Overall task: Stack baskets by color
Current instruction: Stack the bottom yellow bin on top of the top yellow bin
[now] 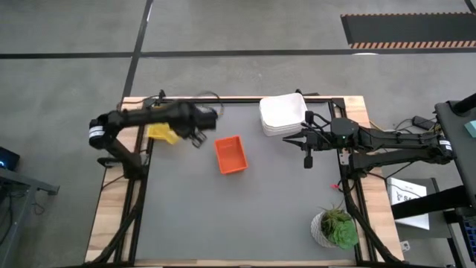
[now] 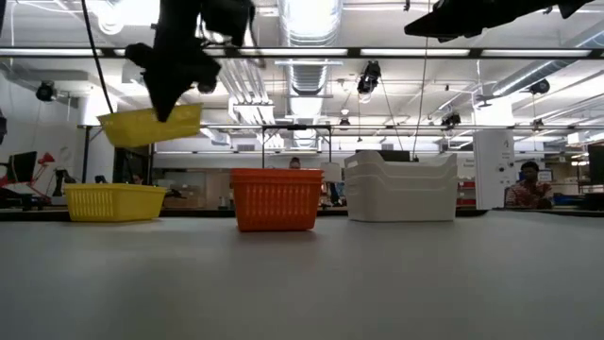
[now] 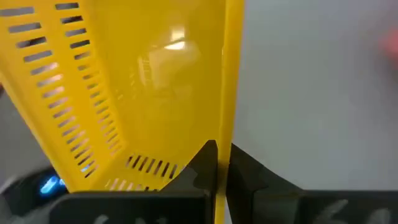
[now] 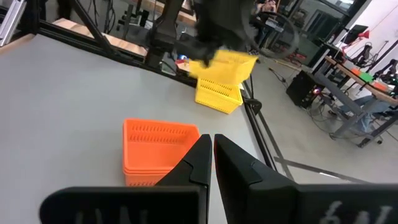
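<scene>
My left gripper [image 2: 171, 108] is above the table's far left part, shut on a yellow mesh basket [image 2: 151, 126] that hangs in the air. Below it, a second yellow basket [image 2: 115, 202] rests bottom-down on the table. Near the middle stands a stack of orange baskets [image 1: 230, 154], and a stack of white baskets [image 1: 282, 115] sits at the far right. My right gripper [image 1: 306, 154] waits shut beside the white stack, holding nothing. My left gripper pinches the yellow basket's side wall at its rim [image 3: 225, 127], one finger inside the basket and one outside. The fingers come slanting down from above. The basket is lifted clear of the table and hangs tilted below the fingers.
A potted green plant [image 1: 335, 227] stands near the table's front right corner. The grey mat [image 1: 245, 216] lies bare in front of the orange stack. Black frame rails [image 1: 141, 193] run along both sides of the table.
</scene>
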